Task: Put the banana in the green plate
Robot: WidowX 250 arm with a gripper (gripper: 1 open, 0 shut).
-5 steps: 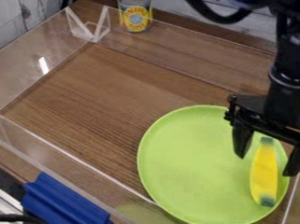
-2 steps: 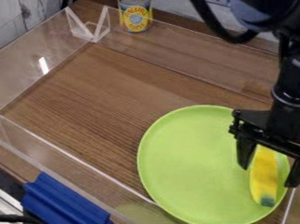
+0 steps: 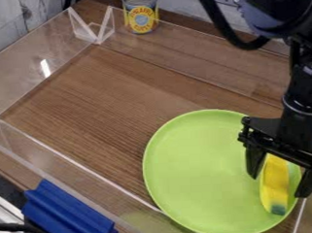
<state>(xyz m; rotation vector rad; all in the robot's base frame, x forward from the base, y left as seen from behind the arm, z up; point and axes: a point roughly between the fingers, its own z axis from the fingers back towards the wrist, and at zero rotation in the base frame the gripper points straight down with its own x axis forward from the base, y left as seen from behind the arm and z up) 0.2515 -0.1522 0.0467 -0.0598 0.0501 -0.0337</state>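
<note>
The wooden tabletop [image 3: 132, 100] is taking up most of the view, with a clear plastic barrier [image 3: 40, 70] standing along its left and far sides, probably to keep things from sliding off. The green plate [image 3: 188, 170] is sitting at the near right corner, by far the biggest item on the table, flat and easy to reach for the black robot arm [image 3: 304, 78] that is hanging above it. The gripper [image 3: 281, 171] is pointing straight down over the plate's right side, its jaws standing spread wide with one finger on each side of the banana [image 3: 275, 188], not pinching it. The banana is lying inside the plate near the right rim, its dark tip toward the near edge, so to my eye the placing looks done but the wide jaws suggest a grab rather than a release. A blue block-like object [image 3: 66, 218] is lying at the near left, outside the barrier. A small yellow-labelled can [image 3: 141, 14] is standing at the far edge, well apart from everything else.
</note>
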